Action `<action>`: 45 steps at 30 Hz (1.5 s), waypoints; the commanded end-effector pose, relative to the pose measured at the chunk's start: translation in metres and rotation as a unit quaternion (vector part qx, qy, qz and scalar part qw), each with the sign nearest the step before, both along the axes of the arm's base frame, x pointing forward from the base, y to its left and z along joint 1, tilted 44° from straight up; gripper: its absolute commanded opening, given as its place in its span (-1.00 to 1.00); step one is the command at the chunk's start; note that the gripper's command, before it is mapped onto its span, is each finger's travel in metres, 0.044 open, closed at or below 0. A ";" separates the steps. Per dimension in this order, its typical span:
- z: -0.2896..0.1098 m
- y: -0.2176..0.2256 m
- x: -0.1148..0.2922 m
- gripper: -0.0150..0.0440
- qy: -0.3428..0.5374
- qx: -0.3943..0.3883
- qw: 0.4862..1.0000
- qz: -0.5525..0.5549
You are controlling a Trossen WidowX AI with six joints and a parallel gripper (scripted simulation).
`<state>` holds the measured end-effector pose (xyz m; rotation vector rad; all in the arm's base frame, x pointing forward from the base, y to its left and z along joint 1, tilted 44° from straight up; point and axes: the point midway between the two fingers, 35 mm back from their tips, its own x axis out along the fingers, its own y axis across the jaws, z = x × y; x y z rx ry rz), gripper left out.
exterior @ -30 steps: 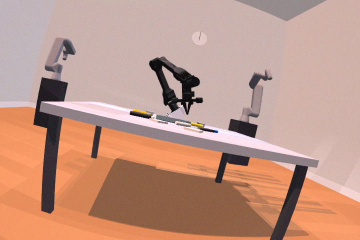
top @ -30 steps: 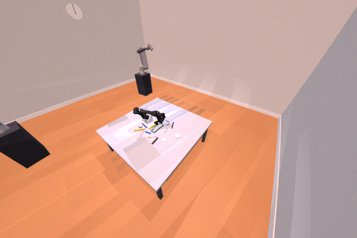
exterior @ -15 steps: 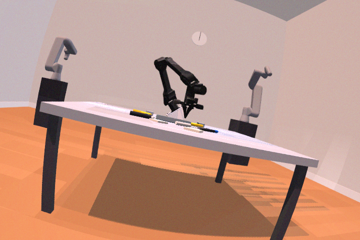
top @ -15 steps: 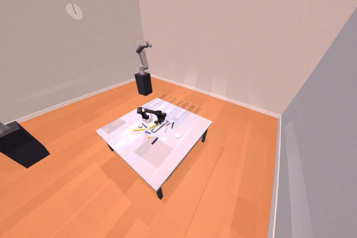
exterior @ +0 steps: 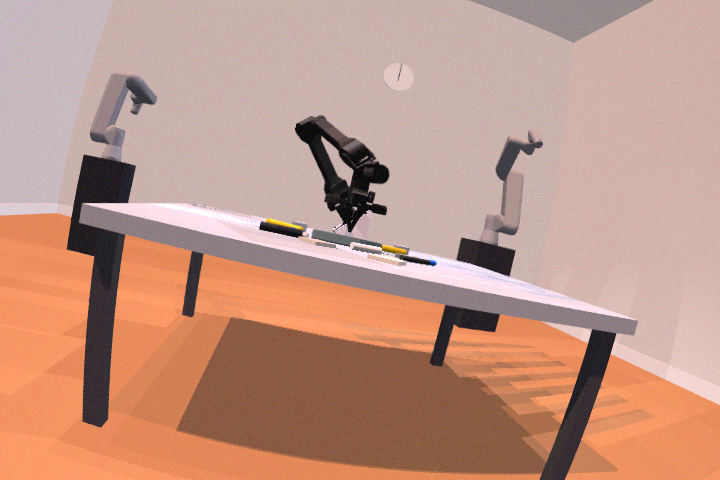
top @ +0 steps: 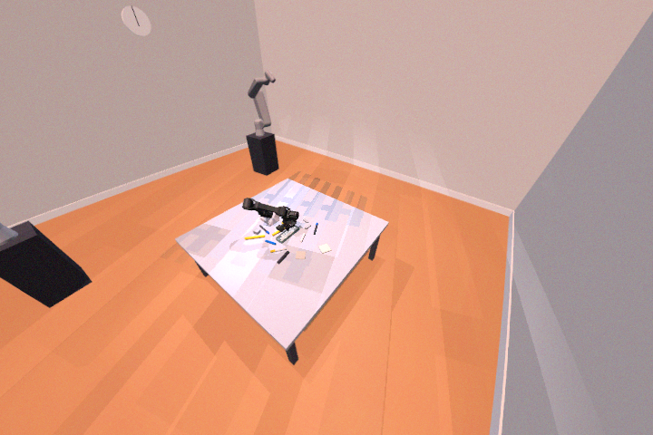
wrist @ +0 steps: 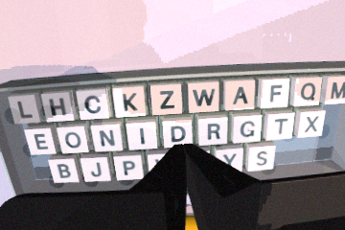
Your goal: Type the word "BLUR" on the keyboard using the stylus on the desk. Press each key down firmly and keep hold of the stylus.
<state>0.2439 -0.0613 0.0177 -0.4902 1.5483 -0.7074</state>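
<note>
The grey keyboard (wrist: 180, 75) (top: 288, 234) (exterior: 331, 236) with white letter keys lies on the table under my gripper (wrist: 185, 149) (top: 286, 226) (exterior: 349, 223). The fingers are shut, their tips touching, just above the bottom row between P (wrist: 128, 168) and Y (wrist: 233, 158), below D. The B key (wrist: 63, 171), L key (wrist: 23, 109) and R key (wrist: 213, 130) are visible; U is hidden behind the fingers. A yellow sliver (wrist: 193, 223) shows low in the gap between the fingers; I cannot tell what it is. I see no stylus between the fingertips.
Several pens, pencils and small pads lie around the keyboard: a yellow pencil (top: 254, 237), a black pen (top: 282, 256) (exterior: 280, 227), a blue pen (exterior: 421, 261), a cream pad (top: 325, 247). Two grey moving arms on black pedestals (top: 262, 152) (top: 29, 264) stand off the table.
</note>
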 end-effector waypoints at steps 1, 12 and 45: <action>0.003 -0.002 -0.001 -0.49 0.001 -0.002 1.000 0.002; 0.050 -0.051 -0.008 -0.49 0.002 -0.004 1.000 0.002; -0.002 0.008 -0.029 -0.49 0.002 0.002 1.000 0.003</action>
